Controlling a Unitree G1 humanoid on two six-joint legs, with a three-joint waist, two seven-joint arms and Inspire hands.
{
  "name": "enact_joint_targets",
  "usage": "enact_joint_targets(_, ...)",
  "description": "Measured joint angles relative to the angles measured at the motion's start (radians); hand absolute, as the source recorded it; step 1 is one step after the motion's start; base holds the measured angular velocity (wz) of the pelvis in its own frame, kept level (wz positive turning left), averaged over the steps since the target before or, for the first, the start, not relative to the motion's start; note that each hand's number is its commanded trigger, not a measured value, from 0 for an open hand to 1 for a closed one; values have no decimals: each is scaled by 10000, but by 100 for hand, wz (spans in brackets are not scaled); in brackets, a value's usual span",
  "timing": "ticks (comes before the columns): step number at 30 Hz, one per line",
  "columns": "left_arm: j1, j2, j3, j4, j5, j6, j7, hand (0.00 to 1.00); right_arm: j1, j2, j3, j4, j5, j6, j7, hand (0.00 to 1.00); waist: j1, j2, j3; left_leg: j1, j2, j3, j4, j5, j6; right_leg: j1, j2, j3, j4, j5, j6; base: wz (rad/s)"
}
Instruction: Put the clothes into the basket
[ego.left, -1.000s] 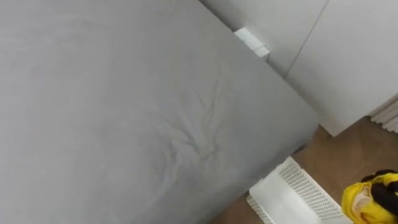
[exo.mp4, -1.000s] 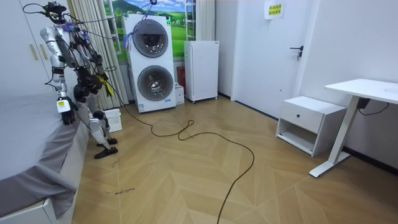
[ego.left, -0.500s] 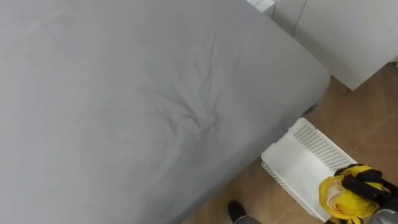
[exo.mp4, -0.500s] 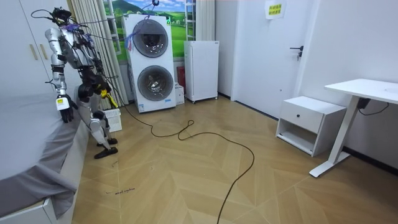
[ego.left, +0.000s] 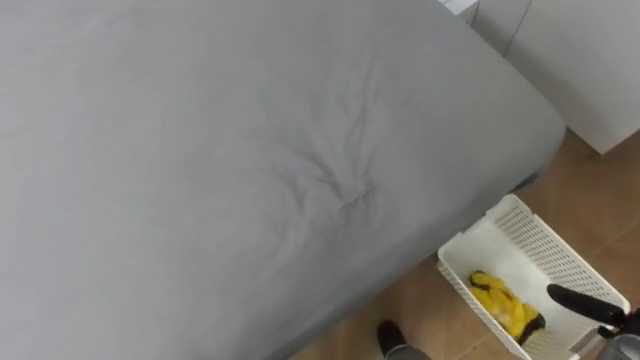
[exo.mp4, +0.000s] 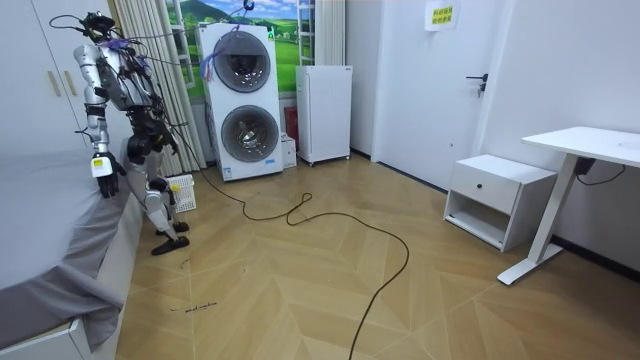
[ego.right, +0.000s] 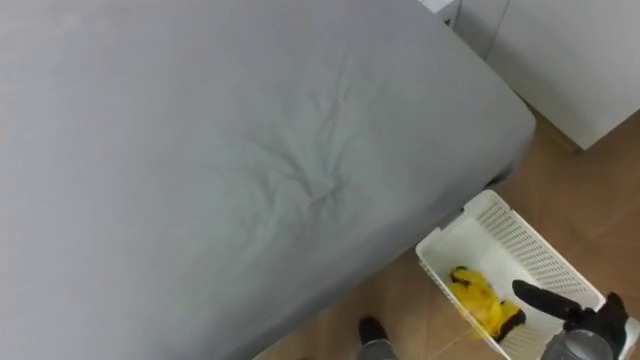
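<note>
A yellow cloth (ego.left: 505, 303) (ego.right: 480, 300) lies crumpled inside the white slotted basket (ego.left: 540, 235) (ego.right: 520, 240), which stands on the wooden floor at the corner of the bed. My right hand (ego.left: 590, 303) (ego.right: 550, 300) hovers over the basket's near right side, dark fingers stretched straight, open and apart from the cloth. In the room view the basket (exo.mp4: 181, 190) sits beside me. My left hand (exo.mp4: 102, 168) hangs at my side against the bed's edge.
A bed with a wrinkled grey sheet (ego.left: 250, 150) takes up most of the eye views. White wardrobe doors (ego.left: 590, 60) stand past the bed's far corner. Stacked washing machines (exo.mp4: 240, 100) and a floor cable (exo.mp4: 330, 225) lie in the room view.
The yellow cloth has left my right hand and dropped into the basket. The hand's fingers have straightened. The eye view has tipped down toward the basket.
</note>
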Motion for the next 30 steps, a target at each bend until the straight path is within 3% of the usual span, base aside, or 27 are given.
enact_joint_targets(11, -100, 128, -457, 44, -126, -33, -64, 0, -83, -42, 386, 78, 64, -163, 14, 0, 14, 100, 21, -330, 39, 22, 167, 0, 0, -350, 12, 25, 172, -27, -30, 0)
enact_joint_targets(15, -12, 129, -455, 44, -278, -143, -64, 0, 181, -128, 467, 80, 182, -430, 388, 0, 30, 173, 29, -124, 36, 18, 66, 0, 0, -153, 18, -4, 113, -42, -40, 0)
enact_joint_targets(20, 109, 133, -430, 35, -565, -212, -107, 0, 425, -101, 638, 74, 155, -491, 444, 0, 33, 155, 26, 240, 29, -103, -196, 36, -25, 240, -8, -199, -55, -58, -41, 4)
enact_joint_targets(26, 460, 237, -347, -229, 96, -423, -193, 0, 916, 139, 1481, 49, 189, -525, 634, 0, 367, -199, 35, 1113, -30, -474, -627, 110, -160, 1210, -49, -622, -300, -248, -159, 20)
enact_joint_targets(30, 534, 385, -331, -412, 1637, -521, -182, 0, 1187, 507, 1883, 77, 356, -520, 827, 0, 496, -566, -5, 1569, -38, -1198, -705, 188, -232, 2211, -175, -1366, -889, -298, -219, 53)
